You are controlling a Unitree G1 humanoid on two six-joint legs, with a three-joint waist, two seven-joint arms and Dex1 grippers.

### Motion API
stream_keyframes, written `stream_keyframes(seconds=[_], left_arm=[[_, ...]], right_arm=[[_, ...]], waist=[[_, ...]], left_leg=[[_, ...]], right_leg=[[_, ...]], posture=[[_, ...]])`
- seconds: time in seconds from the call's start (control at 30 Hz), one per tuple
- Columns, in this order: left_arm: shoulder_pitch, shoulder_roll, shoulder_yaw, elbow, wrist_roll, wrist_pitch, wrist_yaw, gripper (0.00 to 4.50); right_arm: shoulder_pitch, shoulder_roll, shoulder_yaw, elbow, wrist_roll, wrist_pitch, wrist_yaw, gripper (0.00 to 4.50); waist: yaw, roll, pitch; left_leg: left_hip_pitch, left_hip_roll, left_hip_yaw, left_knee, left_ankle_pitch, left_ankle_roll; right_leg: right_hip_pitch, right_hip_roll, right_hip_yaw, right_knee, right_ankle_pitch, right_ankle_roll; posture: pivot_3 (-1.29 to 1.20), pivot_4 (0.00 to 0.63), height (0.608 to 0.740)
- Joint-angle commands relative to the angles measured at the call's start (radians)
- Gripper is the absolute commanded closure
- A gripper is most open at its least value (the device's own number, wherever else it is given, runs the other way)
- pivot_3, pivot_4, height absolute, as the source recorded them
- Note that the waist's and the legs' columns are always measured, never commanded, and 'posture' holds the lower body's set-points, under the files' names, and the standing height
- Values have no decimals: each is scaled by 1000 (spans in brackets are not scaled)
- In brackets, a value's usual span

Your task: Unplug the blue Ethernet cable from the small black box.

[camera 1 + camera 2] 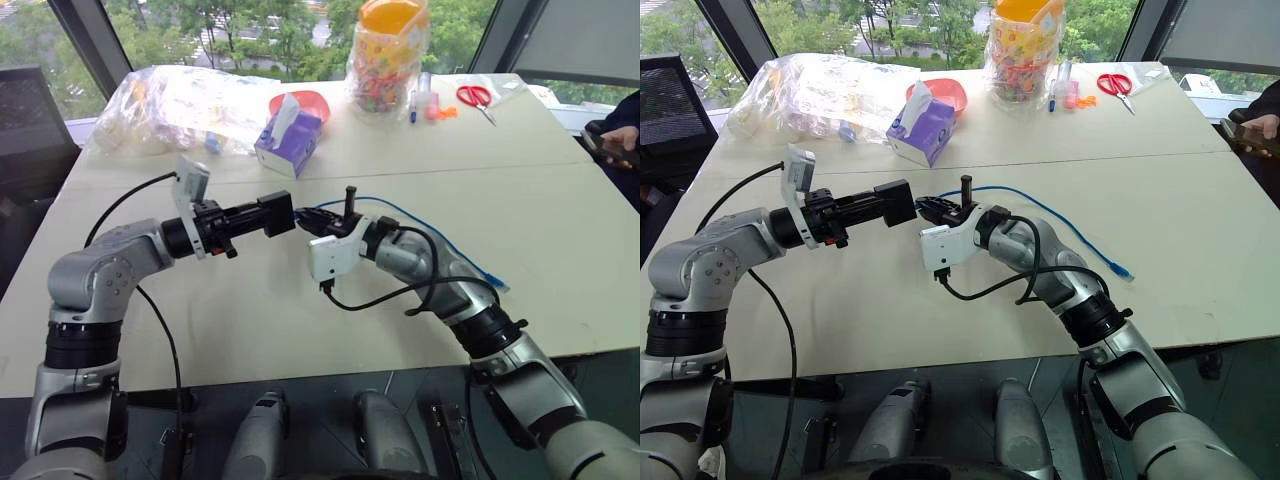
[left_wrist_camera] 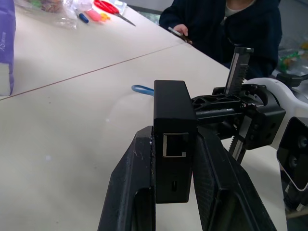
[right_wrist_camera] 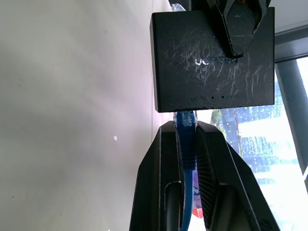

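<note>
Above the middle of the tabletop (image 1: 1200,200), both arms are meeting nose to nose, and this is a re-grip of the plug coming up. The left gripper (image 2: 175,159) is clamping the small black box (image 1: 895,203) between its two fingers, holding it in the air with an empty socket facing back toward the wrist. The right gripper (image 3: 186,144) is pinching shut on the blue Ethernet cable (image 1: 1060,225) just behind its plug, and from the right wrist that plug is looking seated in the edge of the box. From there the cable is trailing out behind the right arm and lying across the tabletop, its far plug resting loose near the right-hand edge.

So both grippers are closed and the unplugging itself is not yet done. My read: the next move is calling for the right gripper to open and grip the plug anew, with the left holding firm. If the latch tab is not pressed down, the plug may be refusing to budge, or the box may be slipping in its grip.
</note>
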Motion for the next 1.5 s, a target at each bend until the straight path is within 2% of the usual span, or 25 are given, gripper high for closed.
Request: stream_keyframes(seconds=[0.03,0.1,0.2,0.4,0.43,0.57,0.67,0.8,0.87,0.93,0.97,1.0,1.03,1.07,1.1,1.5], left_arm=[[5,12,-16,-34,3,6,-27,4045],[9,13,-16,-38,4,4,-34,4045],[8,21,-12,-46,-7,13,-51,4045],[6,78,-6,-73,-16,-1,-147,4045],[9,90,-6,-81,-17,-11,-172,4045],[10,116,18,-105,-43,-22,-238,4045],[-2,131,34,-118,-66,-14,-264,4045],[-15,132,52,-136,-100,0,-259,4045],[-16,135,55,-144,-111,7,-251,4045],[-13,137,57,-149,-118,11,-247,4045],[-11,138,58,-152,-120,11,-245,4045],[-8,139,58,-155,-120,11,-244,4045],[-6,140,59,-156,-121,11,-243,4045],[-5,141,59,-159,-123,12,-242,4045],[-2,142,62,-162,-127,14,-241,4045],[15,161,70,-186,-140,19,-233,4045]], right_arm=[[-50,-11,-18,-36,33,-45,1,4500],[-64,-11,-30,-32,69,-51,20,4500],[-100,-7,-57,-9,167,-41,75,3142],[-151,-17,-123,18,571,167,431,81],[-161,-13,-142,13,641,260,484,27],[-197,-30,-191,-22,918,585,715,27],[-230,-66,-187,-30,1040,796,845,27],[-272,-64,-192,-14,1146,1017,884,27],[-297,-50,-197,10,1165,1102,858,27],[-316,-41,-201,26,1174,1152,838,27],[-322,-40,-201,30,1178,1168,839,536],[-325,-40,-200,30,1182,1177,843,772],[-330,-41,-198,32,1186,1189,847,1206],[-334,-42,-196,35,1186,1197,845,1861],[-338,-42,-192,35,1186,1207,845,2216],[-348,-58,-180,29,1202,1262,898,2216]], waist=[[0,0,0],[0,0,0],[-1,0,0],[-1,0,0],[-1,0,0],[0,0,1],[-1,0,1],[-1,0,1],[-1,0,1],[-1,0,1],[0,0,1],[0,0,1],[0,0,1],[1,0,1],[1,0,1],[0,0,1]], left_leg=[[0,0,0,0,0,0],[0,0,0,0,0,0],[0,0,0,0,0,0],[0,0,0,0,0,0],[0,0,0,0,0,0],[0,0,0,0,0,0],[0,0,0,0,0,0],[0,1,0,0,0,0],[0,1,0,0,0,0],[-1,1,0,0,0,0],[-1,1,0,0,0,0],[-1,1,0,0,0,0],[-1,1,0,0,0,0],[-1,0,0,0,0,0],[-1,0,0,0,0,0],[-2,0,0,0,0,0]], right_leg=[[0,0,0,0,0,0],[0,0,0,0,0,0],[0,0,0,0,0,0],[1,0,0,0,0,0],[1,0,0,0,0,0],[1,0,0,-1,0,0],[1,0,0,-1,0,0],[0,0,-1,-1,0,0],[0,0,-1,-1,0,0],[-1,0,0,-1,0,0],[-1,0,0,-1,0,0],[-1,0,-1,-1,0,0],[-1,0,-1,-1,0,0],[-1,0,-1,-1,0,0],[-1,0,-1,-1,0,0],[-1,0,-1,-1,0,0]], posture=[[0,150,728],[0,150,728],[0,150,728],[0,150,728],[0,150,728],[0,150,728],[0,150,728],[0,150,728],[0,150,728],[0,150,728],[0,150,728],[0,150,728],[0,150,728],[0,150,728],[0,150,728],[0,150,728]])
